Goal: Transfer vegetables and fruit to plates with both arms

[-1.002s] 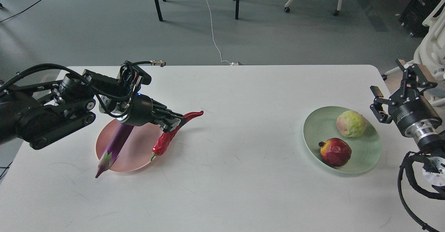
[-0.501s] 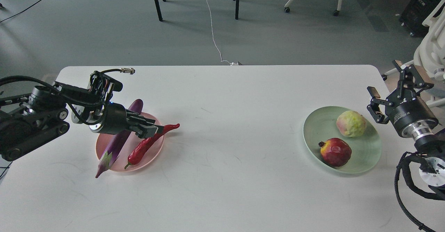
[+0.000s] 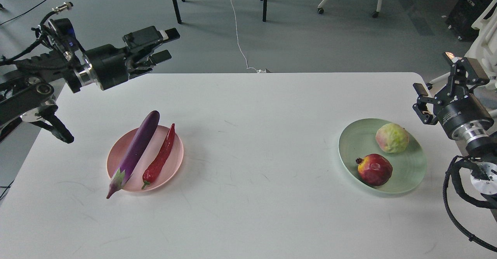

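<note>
Now the purple eggplant (image 3: 136, 150) and the red chili (image 3: 160, 157) are lying side by side on the pink plate (image 3: 175, 162). The pomegranate (image 3: 374, 169) and the pale green fruit (image 3: 392, 138) are sitting on the green plate (image 3: 353, 142). The left gripper (image 3: 167, 45) is hanging above the table's (image 3: 256, 134) far edge, jaws apart, holding nothing. The right gripper (image 3: 438, 84) is waiting beside the green plate, jaws wide and empty.
</note>
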You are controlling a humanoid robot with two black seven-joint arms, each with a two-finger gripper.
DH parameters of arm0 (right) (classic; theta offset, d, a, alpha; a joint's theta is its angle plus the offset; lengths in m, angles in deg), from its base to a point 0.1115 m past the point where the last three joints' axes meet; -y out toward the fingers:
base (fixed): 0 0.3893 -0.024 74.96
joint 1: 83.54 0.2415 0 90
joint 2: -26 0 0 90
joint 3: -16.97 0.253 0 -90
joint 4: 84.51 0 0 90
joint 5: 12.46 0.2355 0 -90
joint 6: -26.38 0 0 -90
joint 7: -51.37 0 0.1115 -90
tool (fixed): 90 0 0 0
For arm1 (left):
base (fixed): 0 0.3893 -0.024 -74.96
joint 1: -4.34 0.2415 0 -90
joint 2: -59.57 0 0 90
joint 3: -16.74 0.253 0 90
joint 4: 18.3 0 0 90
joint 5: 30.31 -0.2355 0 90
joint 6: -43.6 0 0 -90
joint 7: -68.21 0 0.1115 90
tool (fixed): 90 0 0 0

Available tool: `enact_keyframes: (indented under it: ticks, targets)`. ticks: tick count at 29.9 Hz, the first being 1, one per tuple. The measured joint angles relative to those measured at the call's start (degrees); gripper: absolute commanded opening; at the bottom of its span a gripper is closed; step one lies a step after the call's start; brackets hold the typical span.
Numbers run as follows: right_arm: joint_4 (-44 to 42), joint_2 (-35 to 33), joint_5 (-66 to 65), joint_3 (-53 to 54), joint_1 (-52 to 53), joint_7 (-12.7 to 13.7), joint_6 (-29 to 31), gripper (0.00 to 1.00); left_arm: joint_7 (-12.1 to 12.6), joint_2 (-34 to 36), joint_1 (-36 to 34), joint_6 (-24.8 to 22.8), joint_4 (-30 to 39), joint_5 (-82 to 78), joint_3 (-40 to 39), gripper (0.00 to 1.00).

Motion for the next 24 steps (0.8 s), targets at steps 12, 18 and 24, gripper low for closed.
enact_keyframes:
  ticks: [12, 18, 24]
  targets:
    - [-9.99, 7.08, 0.14, -4.87, 17.20, 0.00, 0.47, 0.99, -0.03, -10.49, 0.57, -0.07, -9.52, 7.62, -14.17, 0.98]
    - [-16.31, 17.60, 0.20, -4.16, 17.59, 0.00, 0.55, 0.99, -1.98, -18.65, 3.78, 1.52, -14.75, 18.38, -15.50, 0.98]
    - [-23.03, 28.66, 0.33, -1.58, 17.89, 0.00, -0.02, 0.99, -2.05, -23.04, 6.65, 1.44, -16.70, 21.23, -14.48, 0.98]
